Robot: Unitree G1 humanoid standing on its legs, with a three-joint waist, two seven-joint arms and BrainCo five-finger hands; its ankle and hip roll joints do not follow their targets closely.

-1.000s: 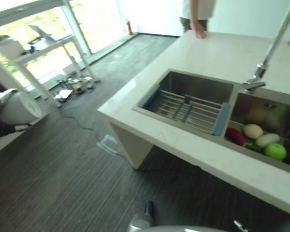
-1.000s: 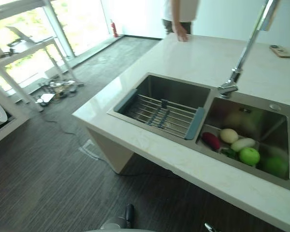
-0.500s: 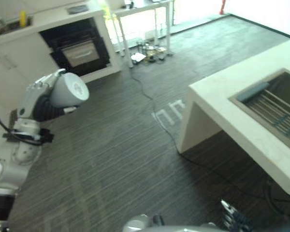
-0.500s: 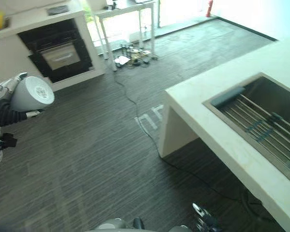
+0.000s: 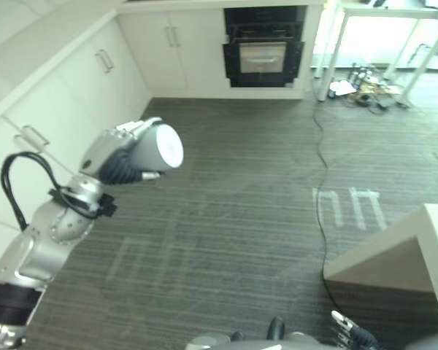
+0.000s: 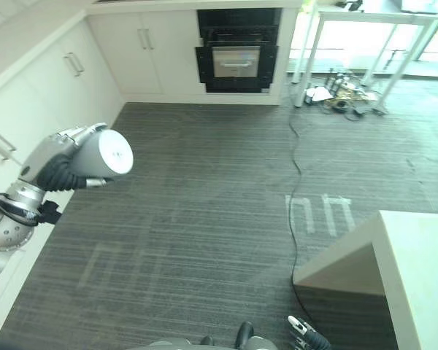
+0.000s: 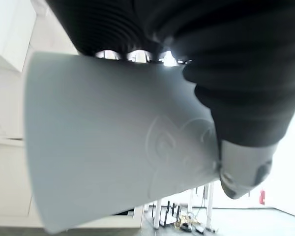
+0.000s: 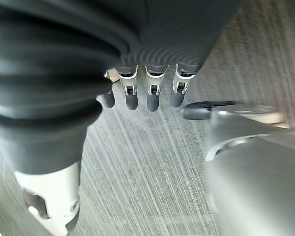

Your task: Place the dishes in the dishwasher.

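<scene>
Two hands show at this moment. Nearest the camera, the right hand [image 8: 142, 96] hangs low by the robot's side over the dark striped floor [image 5: 226, 219], its fingers [image 8: 153, 98] loosely bent and holding nothing; its fingertips also peek in at the bottom edge of the head view [image 5: 347, 335]. On the robot's left, the left hand [image 5: 117, 157] is raised above the floor and wraps around a pale grey cup [image 5: 157, 148], which lies on its side with its round base turned toward the right of the scene. From the wrist camera, the cup [image 7: 113, 142] sits under the dark ribbed cover, with the thumb [image 7: 241, 172] pressed against its wall and the fingers curled over its far side. To the right, a corner of the white counter [image 6: 416, 262] juts in, well apart from the cup. Along the left runs a row of white cabinets [image 5: 51, 95] with metal handles. At the far wall, a black oven [image 5: 263, 47] is set into more white cabinets. Beyond it to the right stands a white table [image 6: 365, 29] by bright windows, with small clutter [image 6: 336, 91] on the floor beneath it.
</scene>
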